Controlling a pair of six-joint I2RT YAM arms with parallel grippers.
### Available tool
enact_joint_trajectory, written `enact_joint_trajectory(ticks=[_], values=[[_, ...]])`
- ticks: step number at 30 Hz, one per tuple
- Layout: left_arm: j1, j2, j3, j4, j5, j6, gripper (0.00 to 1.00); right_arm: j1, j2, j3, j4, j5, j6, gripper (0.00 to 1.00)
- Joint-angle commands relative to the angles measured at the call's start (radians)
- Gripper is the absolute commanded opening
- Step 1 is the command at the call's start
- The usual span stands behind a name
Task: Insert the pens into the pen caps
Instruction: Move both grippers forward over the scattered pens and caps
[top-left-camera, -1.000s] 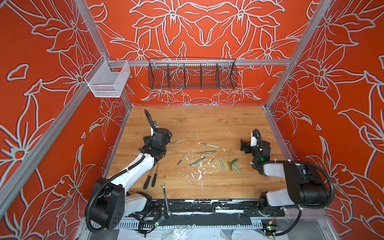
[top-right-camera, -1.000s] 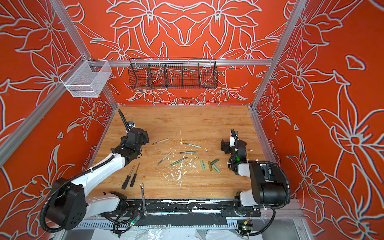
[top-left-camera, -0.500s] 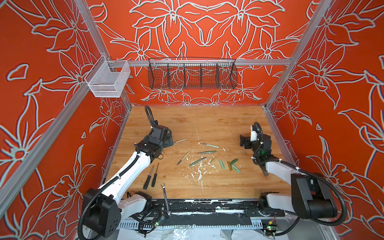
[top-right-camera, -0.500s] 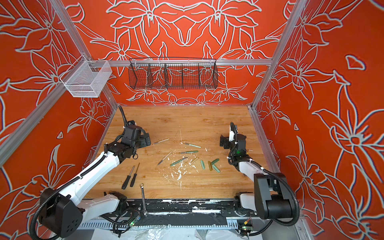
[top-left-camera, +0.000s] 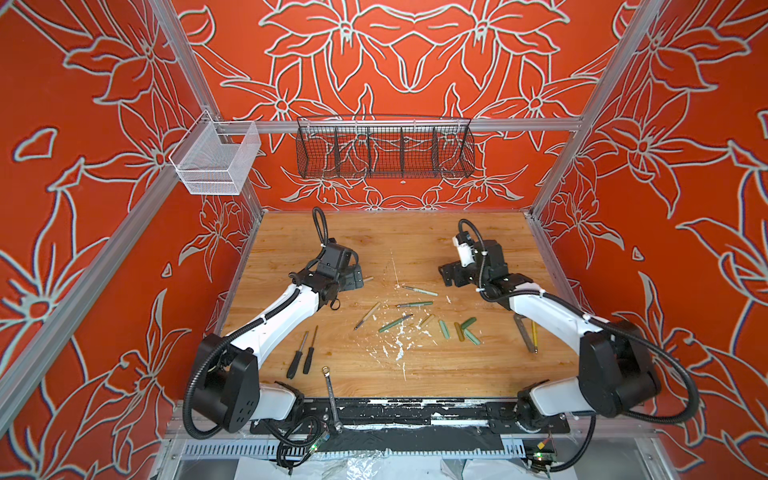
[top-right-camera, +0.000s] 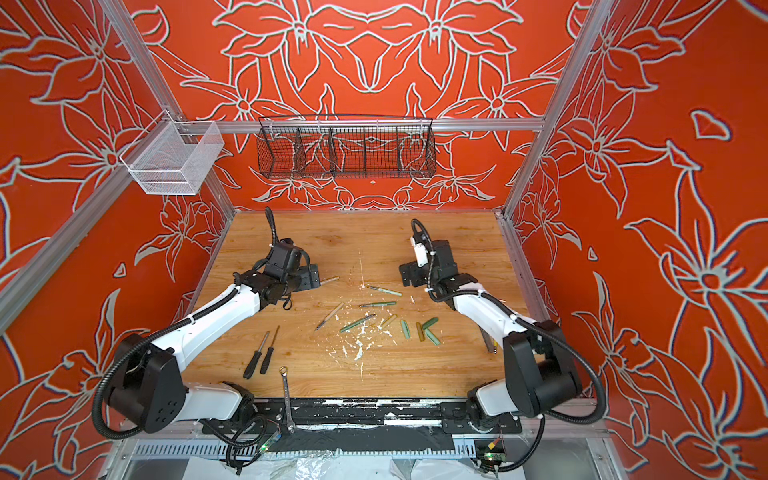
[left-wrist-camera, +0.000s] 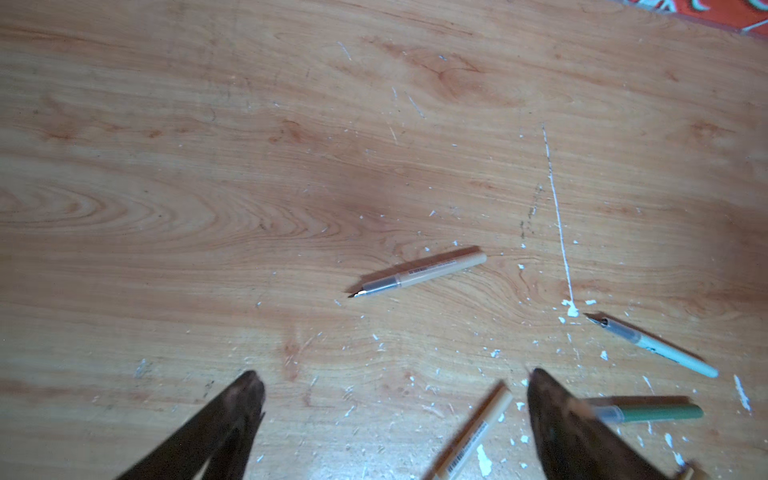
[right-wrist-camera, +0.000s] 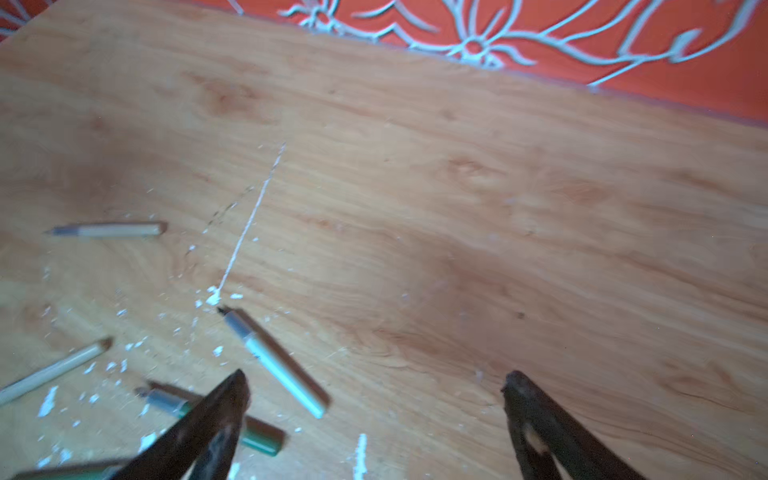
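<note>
Several pens lie in the middle of the wooden table: a beige one (top-left-camera: 368, 279) (left-wrist-camera: 419, 272) by my left gripper, a pale green one (top-left-camera: 419, 290) (right-wrist-camera: 274, 361) by my right gripper, a dark green one (top-left-camera: 414, 304) (left-wrist-camera: 648, 413), another beige one (top-left-camera: 368, 315) (left-wrist-camera: 473, 436) and a green one (top-left-camera: 395, 323). The pen caps, a beige cap (top-left-camera: 427, 320) and green and olive caps (top-left-camera: 458, 331) (top-right-camera: 420, 331), lie in a loose cluster nearer the front. My left gripper (top-left-camera: 353, 277) (top-right-camera: 314, 277) (left-wrist-camera: 394, 376) hovers open and empty. My right gripper (top-left-camera: 448, 275) (top-right-camera: 405, 276) (right-wrist-camera: 376, 377) is open and empty too.
Two black-handled screwdrivers (top-left-camera: 300, 353) lie at the front left and a long silver wrench (top-left-camera: 332, 397) crosses the front edge. A grey tool and a yellow stick (top-left-camera: 528, 334) lie under my right arm. White flecks (top-left-camera: 397, 340) dot the middle. A black wire basket hangs on the back rail, a white one on the left rail.
Both arms have stretched out from their bases. The left gripper has shifted right towards the beige pen, the right gripper left and further back towards the pale green pen. Both stayed open.
</note>
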Motion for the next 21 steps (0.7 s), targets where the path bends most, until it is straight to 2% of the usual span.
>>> enact_joint_trajectory(ticks=[1,11,21], values=[[-0.02,0.019,0.017,0.027,0.003,-0.027,0.97,0.043,0.042,0.018,-0.133,-0.041,0.009,0.98],[-0.038,0.045,0.024,-0.002,0.004,0.02,0.97,0.049,0.096,0.062,-0.181,-0.162,-0.034,0.97],[-0.04,0.076,0.055,-0.002,0.033,0.04,0.97,0.051,0.088,0.046,-0.185,-0.14,-0.065,0.98]])
